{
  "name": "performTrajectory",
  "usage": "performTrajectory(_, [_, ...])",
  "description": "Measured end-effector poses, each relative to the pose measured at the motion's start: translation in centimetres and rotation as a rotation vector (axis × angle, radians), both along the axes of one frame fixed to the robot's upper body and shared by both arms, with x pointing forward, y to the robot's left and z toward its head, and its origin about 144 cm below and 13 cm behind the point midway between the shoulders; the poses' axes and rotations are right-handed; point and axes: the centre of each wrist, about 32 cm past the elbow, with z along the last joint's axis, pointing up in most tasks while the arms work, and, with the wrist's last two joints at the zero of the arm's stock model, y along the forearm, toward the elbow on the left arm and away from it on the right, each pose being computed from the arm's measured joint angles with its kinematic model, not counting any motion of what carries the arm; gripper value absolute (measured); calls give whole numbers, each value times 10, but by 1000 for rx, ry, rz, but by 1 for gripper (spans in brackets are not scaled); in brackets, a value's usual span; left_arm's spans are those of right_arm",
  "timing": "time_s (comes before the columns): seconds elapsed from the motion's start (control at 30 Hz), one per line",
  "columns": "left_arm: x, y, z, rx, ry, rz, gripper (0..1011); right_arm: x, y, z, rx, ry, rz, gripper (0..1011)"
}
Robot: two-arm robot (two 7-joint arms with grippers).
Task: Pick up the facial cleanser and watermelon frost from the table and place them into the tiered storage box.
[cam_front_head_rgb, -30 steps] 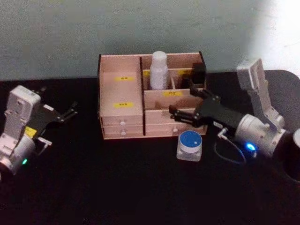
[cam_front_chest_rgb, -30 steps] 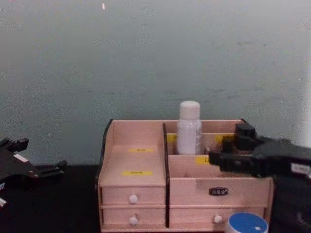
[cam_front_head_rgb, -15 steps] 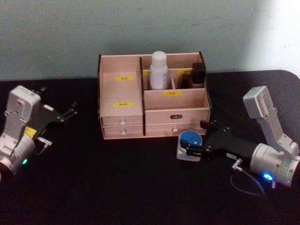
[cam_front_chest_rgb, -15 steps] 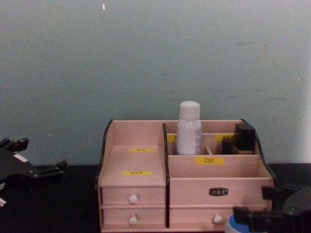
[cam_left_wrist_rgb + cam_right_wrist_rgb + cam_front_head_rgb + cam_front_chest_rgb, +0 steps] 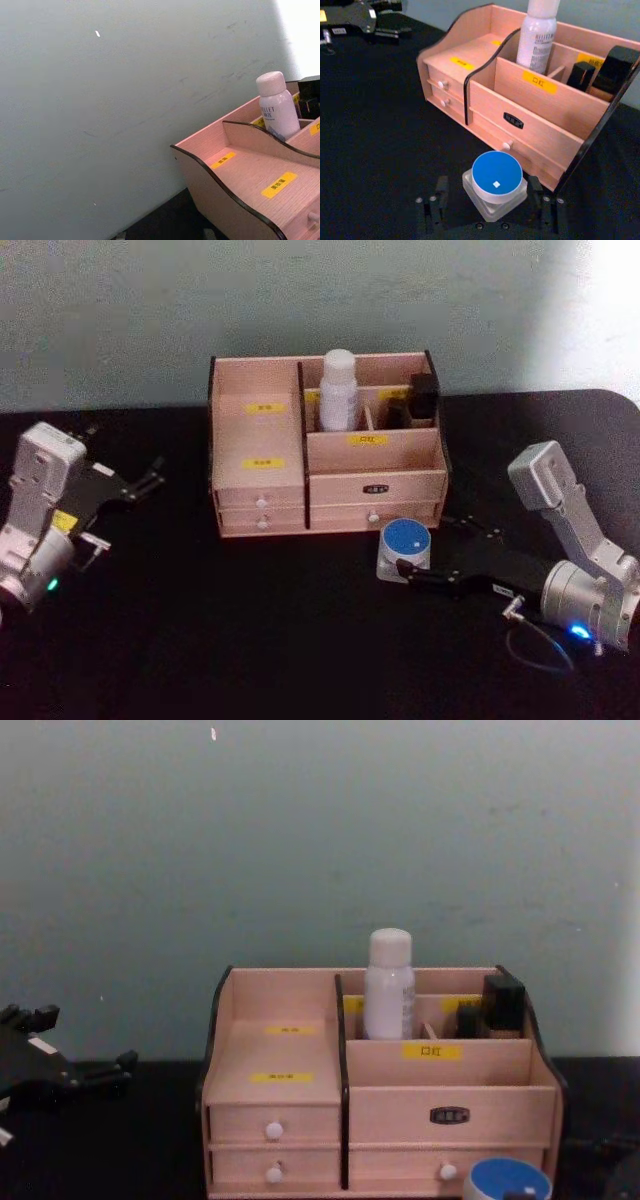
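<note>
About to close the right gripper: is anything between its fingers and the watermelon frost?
No. In the right wrist view the open right gripper straddles the watermelon frost; only bare black table shows in the gaps.

Right gripper [image 5: 487, 192] now astride watermelon frost [image 5: 496, 176]

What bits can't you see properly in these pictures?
- Bottom of the facial cleanser: head view, behind the tiered storage box wall.
- Watermelon frost: chest view, cut off by the bottom edge.
- Yellow labels: head view, print too small to read.
- Right gripper, open: right wrist view, body cut off by the bottom edge.
- Left gripper, parked: chest view, cut by the left edge.
</note>
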Motion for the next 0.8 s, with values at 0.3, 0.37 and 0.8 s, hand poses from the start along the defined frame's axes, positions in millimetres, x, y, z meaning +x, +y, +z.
performTrajectory(0.3, [0,0,0,0,0,0,1001,3,1,-6,-20,23,-10,1002])
performTrajectory(0.37, [0,0,0,0,0,0,1001,4,1,-7,-21,27,-13,1003])
performTrajectory(0.8, [0,0,0,0,0,0,1001,16,6,-12,-19,29,-15,1003])
